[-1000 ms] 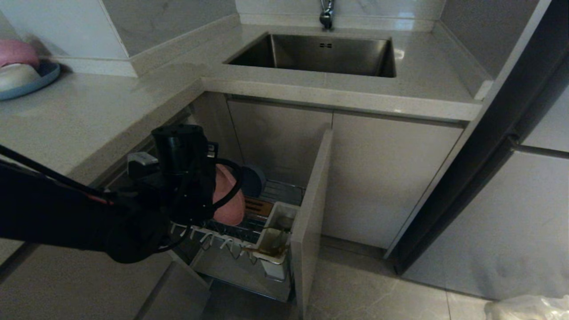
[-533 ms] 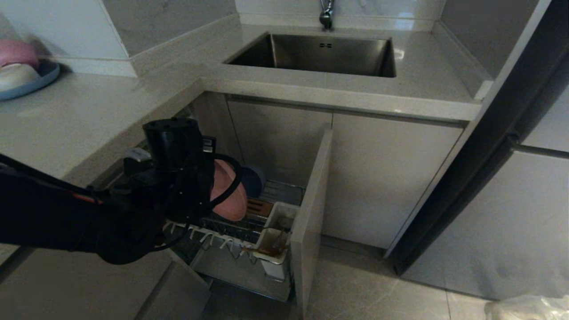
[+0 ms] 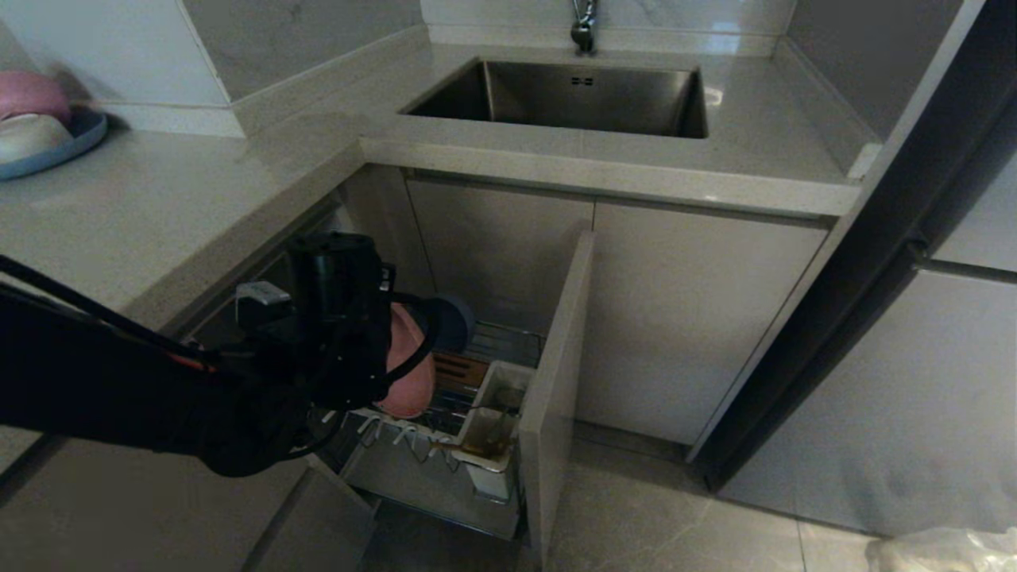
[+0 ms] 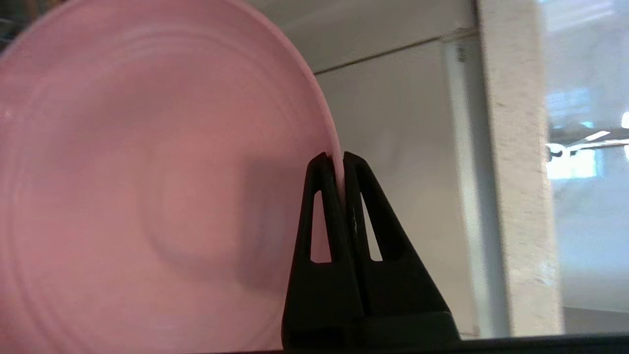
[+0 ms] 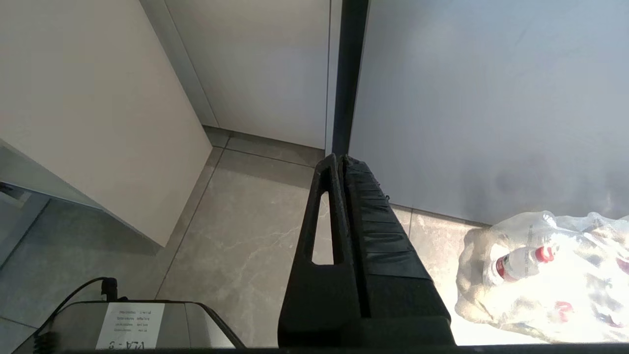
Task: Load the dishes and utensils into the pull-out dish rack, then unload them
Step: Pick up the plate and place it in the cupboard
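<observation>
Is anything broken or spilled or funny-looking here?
Nothing looks broken or spilled. The pink plate stands on edge over the pull-out dish rack only because the left claw pinches its rim. The blue-grey bowl sits behind it in the rack.

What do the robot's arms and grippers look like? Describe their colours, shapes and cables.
The left arm is bulky and matte black, ending in a black cylindrical wrist housing with a small grey block beside it. Thin black cables loop around the wrist, and an orange-red streak shows along the forearm. The left gripper has two black, tapering triangular fingers with slotted cut-outs. The right gripper matches, with one ribbed pad face.
</observation>
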